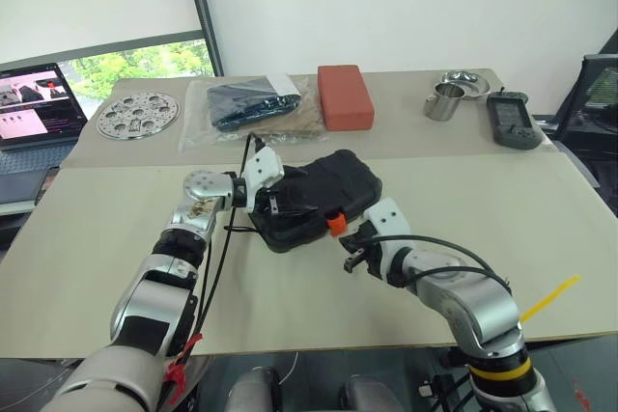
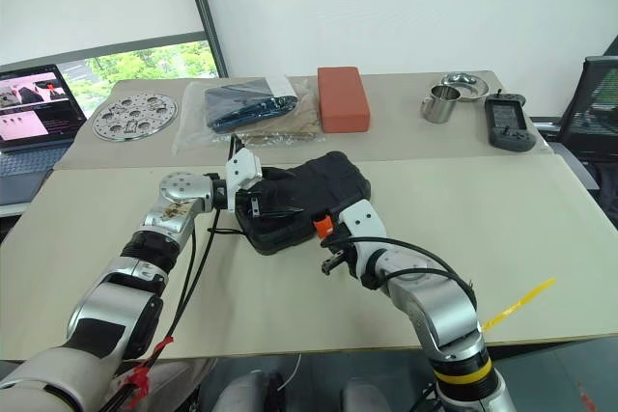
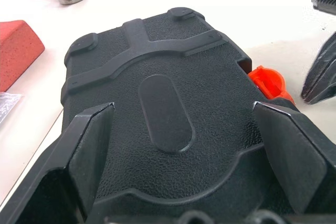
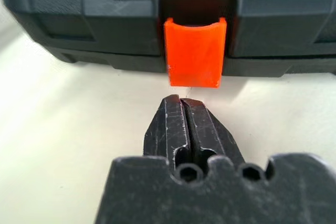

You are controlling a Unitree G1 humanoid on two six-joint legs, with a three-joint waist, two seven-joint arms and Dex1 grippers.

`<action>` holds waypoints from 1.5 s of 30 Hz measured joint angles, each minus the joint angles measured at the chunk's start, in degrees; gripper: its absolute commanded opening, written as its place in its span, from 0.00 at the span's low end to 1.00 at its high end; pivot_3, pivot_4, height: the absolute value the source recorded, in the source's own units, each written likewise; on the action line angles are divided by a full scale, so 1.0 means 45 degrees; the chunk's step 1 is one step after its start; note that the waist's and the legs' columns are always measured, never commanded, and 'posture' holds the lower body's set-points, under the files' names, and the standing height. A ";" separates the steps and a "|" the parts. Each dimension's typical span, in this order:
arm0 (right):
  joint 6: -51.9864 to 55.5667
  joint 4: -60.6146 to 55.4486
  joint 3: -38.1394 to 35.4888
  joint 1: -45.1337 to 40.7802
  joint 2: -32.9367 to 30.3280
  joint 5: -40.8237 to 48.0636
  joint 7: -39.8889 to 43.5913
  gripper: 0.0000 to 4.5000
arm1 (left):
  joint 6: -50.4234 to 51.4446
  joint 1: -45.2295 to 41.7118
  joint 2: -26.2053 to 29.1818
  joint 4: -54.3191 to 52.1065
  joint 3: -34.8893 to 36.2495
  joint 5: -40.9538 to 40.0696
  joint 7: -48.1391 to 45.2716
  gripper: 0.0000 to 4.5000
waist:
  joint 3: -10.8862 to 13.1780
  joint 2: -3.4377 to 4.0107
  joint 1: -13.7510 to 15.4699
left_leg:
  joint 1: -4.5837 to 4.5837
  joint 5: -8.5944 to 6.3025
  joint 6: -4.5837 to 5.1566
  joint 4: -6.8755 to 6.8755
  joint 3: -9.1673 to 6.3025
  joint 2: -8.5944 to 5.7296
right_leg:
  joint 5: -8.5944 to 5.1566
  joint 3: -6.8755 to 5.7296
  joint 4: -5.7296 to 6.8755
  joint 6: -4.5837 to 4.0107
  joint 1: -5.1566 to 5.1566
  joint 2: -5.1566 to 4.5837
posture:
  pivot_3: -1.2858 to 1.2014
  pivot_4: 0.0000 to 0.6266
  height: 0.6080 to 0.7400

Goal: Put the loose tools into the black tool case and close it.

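We count one black moulded plastic tool case with rounded corners [image 1: 319, 198], lid down, sitting mid-counter on the pale beige counter [image 1: 541, 238], and one orange latch [image 1: 335, 223] sticking out of its front edge. Two arms, so two claws. The left claw [image 1: 268, 202] is at the case's left end with its fingers [image 3: 84, 150] spread wide, one on each side over the textured lid, not clamped on anything we can make out. The right claw [image 4: 182, 124] has its two fingers pressed flat together, holding nothing, tips just in front of the latch and apart from it.

Along the back of the counter we get one red-brown rectangular box [image 1: 345, 96], one clear bag with dark contents [image 1: 249, 105], one round metal disc with holes [image 1: 138, 115], one shiny steel mug [image 1: 442, 101], one small steel bowl [image 1: 463, 82] behind the mug, and one dark handheld device [image 1: 512, 121]. One laptop [image 1: 34, 103] sits off to the left, screen lit. One yellow strip [image 1: 548, 298] hangs by the near right edge.

The head views give us the whole layout. The left wrist view adds the raised cross-shaped ribs and oval recess on the lid. The right wrist view shows the latch sitting in a notch, hanging down over the seam between lid and base.
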 measured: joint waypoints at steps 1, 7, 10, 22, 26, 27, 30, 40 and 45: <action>-0.0109 0.0166 0.0004 -0.0139 0.0056 -0.0020 -0.0014 0.00 | 0.0000 0.0000 0.0002 -0.0002 0.0000 0.0000 0.0001 1.00 | 0.0000 0.0001 -0.0001 | 0.0000 0.0000 0.0000 0.0000 0.0000 0.0000 | 0.0000 0.0000 0.0000 0.0000 -0.0001 0.0001 | 0.52 0.24 1.00; -0.0544 0.1163 0.0210 -0.0623 0.0289 -0.0261 0.0015 0.00 | 0.0006 -0.0002 0.0076 -0.0001 0.0007 0.0000 0.0010 1.00 | 0.0002 -0.0003 -0.0029 | 0.0003 0.0000 0.0000 0.0000 0.0002 0.0004 | 0.0001 0.0002 0.0005 0.0000 -0.0002 0.0000 | 0.52 0.24 1.00; -0.0548 0.1344 0.0243 -0.0743 0.0434 -0.0270 0.0022 0.00 | 0.0010 0.0002 0.0085 -0.0029 0.0012 0.0000 0.0016 1.00 | 0.0002 -0.0004 -0.0068 | 0.0004 0.0001 -0.0001 -0.0001 0.0001 0.0008 | 0.0001 0.0002 0.0007 0.0000 -0.0002 0.0005 | 0.52 0.24 1.00; -0.0034 0.1003 0.0367 -0.1740 0.0818 -0.0108 0.0009 0.00 | 0.0050 0.0076 0.0154 -0.0168 0.0041 0.0000 0.0035 1.00 | 0.0004 -0.0006 -0.0344 | 0.0006 0.0002 -0.0002 -0.0008 -0.0001 0.0022 | 0.0001 0.0005 0.0016 0.0000 -0.0009 0.0011 | 0.52 0.24 1.00; 0.0024 0.0370 0.0143 -0.2489 0.1194 0.0092 -0.0075 0.00 | 0.0051 0.0133 -0.0054 -0.0229 0.0037 0.0000 0.0074 1.00 | 0.0000 -0.0009 -0.0268 | -0.0005 -0.0001 0.0000 -0.0010 -0.0002 0.0014 | 0.0000 -0.0003 -0.0004 0.0001 -0.0006 0.0000 | 0.52 0.24 1.00; 0.0024 0.0362 0.0144 -0.2509 0.1199 0.0119 -0.0079 0.00 | 0.0051 0.0137 -0.0088 -0.0253 0.0034 0.0000 0.0070 1.00 | -0.0003 -0.0014 -0.0236 | -0.0008 -0.0004 0.0005 -0.0010 0.0000 0.0011 | 0.0000 -0.0006 -0.0014 0.0001 -0.0005 -0.0005 | 0.52 0.24 1.00; 0.0027 0.0398 0.0152 -0.2245 0.1159 0.0121 -0.0076 0.00 | 0.0051 0.0135 -0.0128 -0.0285 0.0032 0.0000 0.0024 1.00 | -0.0004 -0.0018 -0.0191 | -0.0014 -0.0015 0.0021 -0.0009 0.0018 -0.0001 | -0.0001 0.0001 -0.0026 0.0003 -0.0005 -0.0025 | 0.52 0.24 1.00; -0.0691 -0.0930 -0.1197 -0.0727 -0.1208 0.1344 0.1975 0.06 | 0.0863 0.1272 0.0404 -0.1799 0.0997 -0.0852 -0.0253 1.00 | 0.0005 -0.0023 -0.0330 | -0.0017 -0.0020 0.0023 -0.0036 0.0018 0.0007 | -0.0004 0.0005 -0.0044 0.0007 -0.0010 -0.0015 | 0.52 0.24 1.00; -0.3322 0.0219 -0.2958 0.0567 -0.2992 0.1504 0.3767 0.42 | 0.2651 0.3528 0.1417 -0.4566 0.1999 -0.1977 -0.0183 1.00 | 0.0028 -0.0034 -0.0376 | -0.0008 -0.0021 0.0022 -0.0038 0.0019 0.0017 | -0.0008 0.0010 -0.0049 0.0013 -0.0009 -0.0004 | 0.52 0.24 1.00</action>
